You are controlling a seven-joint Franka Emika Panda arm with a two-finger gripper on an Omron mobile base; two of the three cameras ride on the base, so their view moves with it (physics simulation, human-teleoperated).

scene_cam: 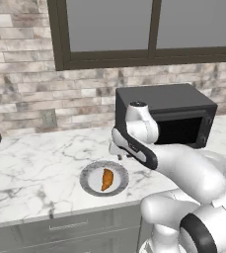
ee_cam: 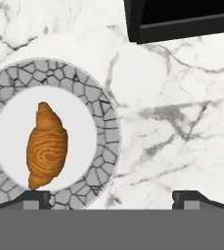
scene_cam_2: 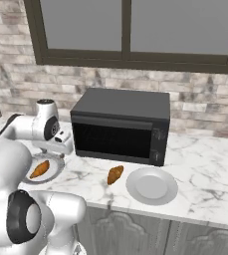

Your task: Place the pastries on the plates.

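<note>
One golden-brown croissant [ee_cam: 46, 146] lies in the white centre of a plate with a grey speckled rim [ee_cam: 103, 122]; the base views also show this croissant [scene_cam: 106, 179] [scene_cam_2: 40, 169] and its plate [scene_cam: 87, 180]. A second croissant [scene_cam_2: 115, 174] rests on the bare counter in front of the microwave. Just right of it, a second, empty plate [scene_cam_2: 133, 186] sits on the counter. My gripper [ee_cam: 111, 199] hovers open above the counter at the first plate's edge, with its fingertips [ee_cam: 35, 197] far apart and nothing between them. The hand [scene_cam_2: 60, 143] hangs over that plate.
A black microwave [scene_cam_2: 120, 124] [scene_cam: 169, 113] with its door shut stands at the back of the marble counter [scene_cam: 35, 163], close behind the plate. A brick wall and a window rise behind it. The counter's front edge runs just in front of both plates.
</note>
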